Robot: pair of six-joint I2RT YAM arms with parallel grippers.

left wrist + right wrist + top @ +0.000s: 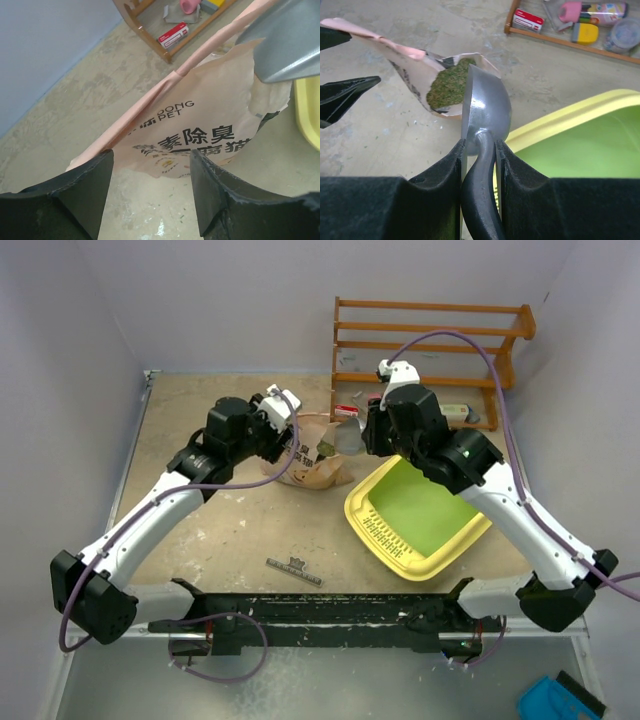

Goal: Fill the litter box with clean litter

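Left arm: jaws point(150, 160) stand well open with nothing clamped. The folded pink-tan edge of the tan printed paper bag point(200, 135) lies just ahead of the gap; whether a finger touches it cannot be told.

Right arm: jaws point(480, 145) are closed on the grey handle of the silver metal scoop point(487, 107), one finger on each side. The scoop bowl is turned on edge at the open mouth of the bag, against its torn lip.

Small grey-green granules of clean litter point(447, 85) show inside the bag's mouth, just beside the scoop bowl. Whether any lie in the bowl cannot be told.

The large rectangular yellow plastic litter box point(372, 530) with a green inner floor sits on the beige counter point(240, 530), to the right of the bag and just beside it. Its slotted strip is along the near left rim, and its far corner is under the right arm
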